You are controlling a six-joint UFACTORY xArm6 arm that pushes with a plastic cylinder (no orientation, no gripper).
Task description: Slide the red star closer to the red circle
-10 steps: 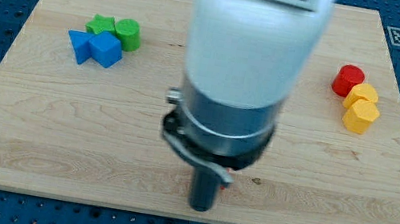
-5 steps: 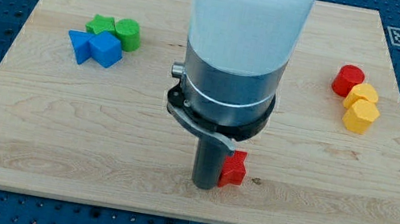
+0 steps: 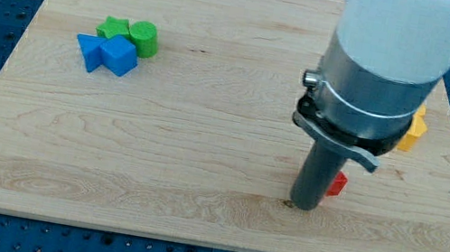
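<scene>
My tip [image 3: 304,203] rests on the board at the view's lower right. The red star [image 3: 338,183] sits just to the right of the rod, touching it, and only a small part of it shows. The red circle is hidden behind the arm's body at the view's right. A yellow block [image 3: 415,129] shows partly at the arm's right edge.
At the view's upper left stand a green star [image 3: 113,29], a green cylinder [image 3: 143,38] and two blue blocks [image 3: 118,55] [image 3: 88,51] in a tight group. The wooden board [image 3: 204,141] lies on a blue perforated table.
The arm has swung to the view's right, and the red star has moved right with it, from the bottom centre toward the lower right. The arm now hides the red circle.
</scene>
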